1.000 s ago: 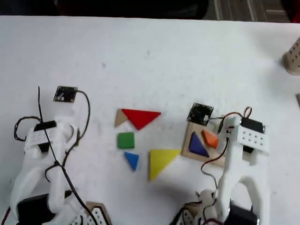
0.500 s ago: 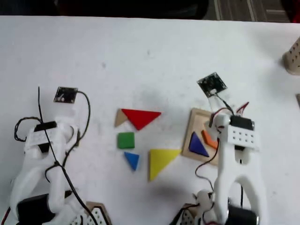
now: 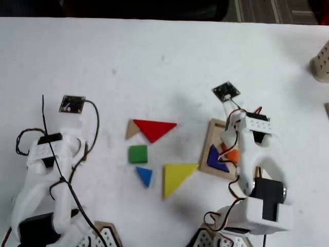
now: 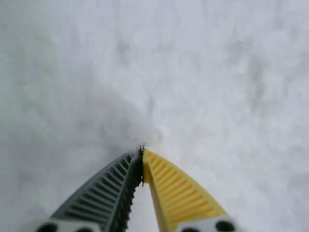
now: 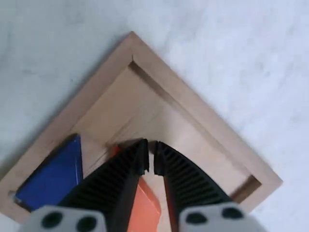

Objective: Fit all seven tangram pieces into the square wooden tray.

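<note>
The square wooden tray [image 3: 213,126] lies right of centre with a dark blue triangle [image 3: 216,160] and an orange piece [image 3: 232,154] inside. My right arm [image 3: 249,128] hangs over it. In the right wrist view my right gripper [image 5: 150,155] sits just above the orange piece [image 5: 147,205], its black fingers nearly together, beside the blue triangle [image 5: 50,176] and the tray rim [image 5: 193,104]. On the table lie a red triangle [image 3: 154,128], a tan piece [image 3: 131,129], a green square [image 3: 138,154], a small blue triangle [image 3: 145,175] and a yellow triangle [image 3: 176,176]. My left gripper [image 4: 142,152] is shut over bare table.
My left arm [image 3: 51,149] stands at the near left with loose black cables around it. A pale pegged object [image 3: 321,64] sits at the table's right edge. The white table stretches open toward the far side.
My right arm has swung forward over the tray, its wrist camera moving toward the far side. The orange piece has barely shifted. The left arm stayed still.
</note>
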Controlling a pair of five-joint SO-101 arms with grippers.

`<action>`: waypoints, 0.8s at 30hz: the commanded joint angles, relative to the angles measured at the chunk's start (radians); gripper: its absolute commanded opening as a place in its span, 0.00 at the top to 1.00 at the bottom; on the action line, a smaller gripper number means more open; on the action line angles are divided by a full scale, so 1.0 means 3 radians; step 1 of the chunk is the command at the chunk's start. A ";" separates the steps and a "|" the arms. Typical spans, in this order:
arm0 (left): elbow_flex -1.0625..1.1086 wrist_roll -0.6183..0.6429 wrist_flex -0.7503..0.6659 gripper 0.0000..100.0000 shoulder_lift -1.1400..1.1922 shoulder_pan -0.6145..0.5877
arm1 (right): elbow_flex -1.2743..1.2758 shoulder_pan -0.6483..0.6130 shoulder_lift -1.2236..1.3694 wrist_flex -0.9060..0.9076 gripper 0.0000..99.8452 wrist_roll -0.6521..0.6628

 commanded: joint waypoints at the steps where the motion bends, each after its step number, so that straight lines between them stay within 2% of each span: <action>1: -0.0036 -0.0026 -0.0072 0.98 -0.0110 0.0038 | 0.0245 0.0023 -0.0263 0.0084 0.98 0.0148; 8: -0.0036 -0.0026 -0.0113 0.98 -0.0105 0.0038 | 0.1002 0.0028 -0.1256 0.0090 0.98 0.0107; 15: -0.0031 -0.0015 -0.0113 0.98 -0.0115 0.0038 | 0.1064 0.0187 -0.1716 0.0084 0.98 -0.0798; 20: -0.0020 -0.0015 -0.0102 0.98 -0.0125 0.0038 | 0.1105 0.0084 -0.1716 0.0090 0.98 -0.1524; 22: -0.0020 -0.0010 -0.0113 0.98 -0.0125 0.0038 | 0.1248 0.0064 -0.1721 0.0064 0.98 -0.1662; 24: -0.0026 -0.0005 -0.0113 0.98 -0.0125 0.0054 | 0.1366 0.0008 -0.1747 0.0064 0.98 -0.1601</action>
